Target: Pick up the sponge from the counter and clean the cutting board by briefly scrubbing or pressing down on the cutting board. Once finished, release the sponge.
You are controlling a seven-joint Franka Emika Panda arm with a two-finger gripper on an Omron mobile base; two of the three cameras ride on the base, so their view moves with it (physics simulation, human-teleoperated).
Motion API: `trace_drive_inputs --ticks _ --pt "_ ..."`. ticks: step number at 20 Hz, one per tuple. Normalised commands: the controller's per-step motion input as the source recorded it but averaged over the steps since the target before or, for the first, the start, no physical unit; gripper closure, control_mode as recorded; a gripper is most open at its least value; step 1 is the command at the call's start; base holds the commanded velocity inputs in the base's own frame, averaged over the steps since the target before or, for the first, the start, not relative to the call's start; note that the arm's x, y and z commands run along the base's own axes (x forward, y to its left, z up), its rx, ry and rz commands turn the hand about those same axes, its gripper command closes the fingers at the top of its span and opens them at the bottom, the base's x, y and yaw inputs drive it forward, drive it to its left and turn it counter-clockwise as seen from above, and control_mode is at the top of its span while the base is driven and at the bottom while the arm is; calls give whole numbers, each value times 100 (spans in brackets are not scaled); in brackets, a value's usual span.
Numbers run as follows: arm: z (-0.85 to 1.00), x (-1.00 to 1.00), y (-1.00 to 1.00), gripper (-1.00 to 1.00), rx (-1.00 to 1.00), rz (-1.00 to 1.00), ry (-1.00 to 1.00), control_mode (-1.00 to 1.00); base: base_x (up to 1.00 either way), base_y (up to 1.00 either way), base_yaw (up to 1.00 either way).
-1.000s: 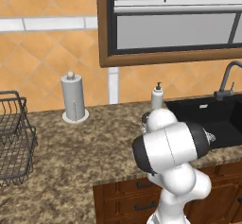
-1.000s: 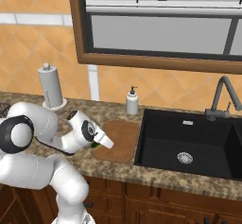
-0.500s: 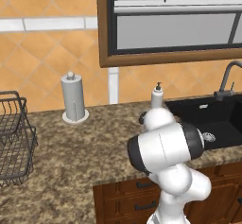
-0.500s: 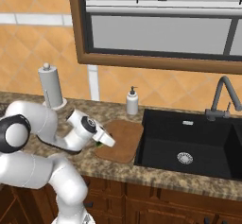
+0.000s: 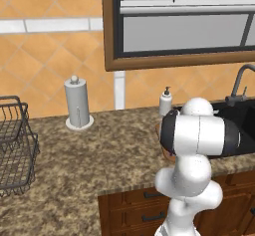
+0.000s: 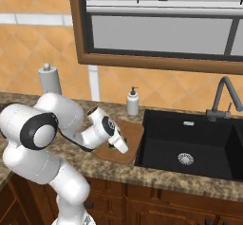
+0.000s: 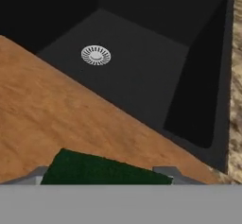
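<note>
The small dark green, nubbly rectangular sponge (image 7: 101, 168) lies on the flat reddish-brown wooden cutting board (image 6: 124, 139), which rests on the speckled granite tabletop (image 5: 99, 155) beside the matte black sink (image 6: 190, 143). The jaws flank the sponge, partly open; I cannot tell whether they grip it. Judging by this, scrubbing comes next.

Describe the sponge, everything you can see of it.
The sponge is a small dark green block with a rough, fibrous-looking top. In the hand view it lies between the two fingertips of the gripper, over the reddish-brown wooden cutting board, close to the board's edge beside the black sink. In the right base view only a green sliver shows under the hand. Whether it presses on the board cannot be told.
</note>
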Motion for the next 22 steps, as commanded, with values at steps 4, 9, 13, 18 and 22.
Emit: trace_drive_inputs --ticks 4,9,13,18,22 --pt "-100 -14 -1 100 -17 -22 0 -100 0 0 0" --pt "-50 -45 -9 100 -6 -20 -4 -100 0 0 0" --pt "100 -8 -55 100 21 -14 8 -100 0 0 0" --pt "45 20 -47 100 11 -14 28 -100 0 0 0" --pt "-99 77 -2 100 0 -19 18 -100 0 0 0"
